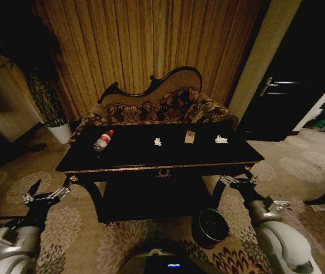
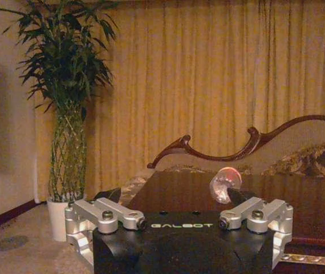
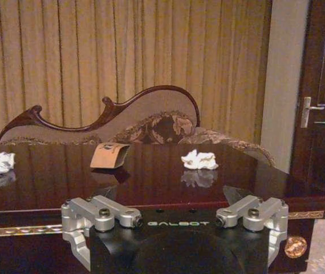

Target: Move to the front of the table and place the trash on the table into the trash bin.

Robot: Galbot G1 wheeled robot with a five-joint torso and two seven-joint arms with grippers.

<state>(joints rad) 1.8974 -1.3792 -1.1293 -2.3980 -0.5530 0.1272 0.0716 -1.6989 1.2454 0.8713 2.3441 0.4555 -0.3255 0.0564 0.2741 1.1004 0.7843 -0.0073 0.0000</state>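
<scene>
On the black glossy surface (image 1: 134, 157), all four pieces of trash are seen lying untouched: the bottle (image 1: 102, 141) toward the robot's left, a crumpled paper wad (image 1: 158, 141), the tan packet (image 1: 190, 136) and another white wad (image 1: 221, 139) toward the right. The approach is judged done (the surface is squarely faced), while every pickup remains. The trash bin (image 1: 210, 225) is set on the carpet below the front edge. The left claw (image 1: 47, 197) and right claw (image 1: 238, 181) are held low before the surface, both spread wide and gripping nothing.
</scene>
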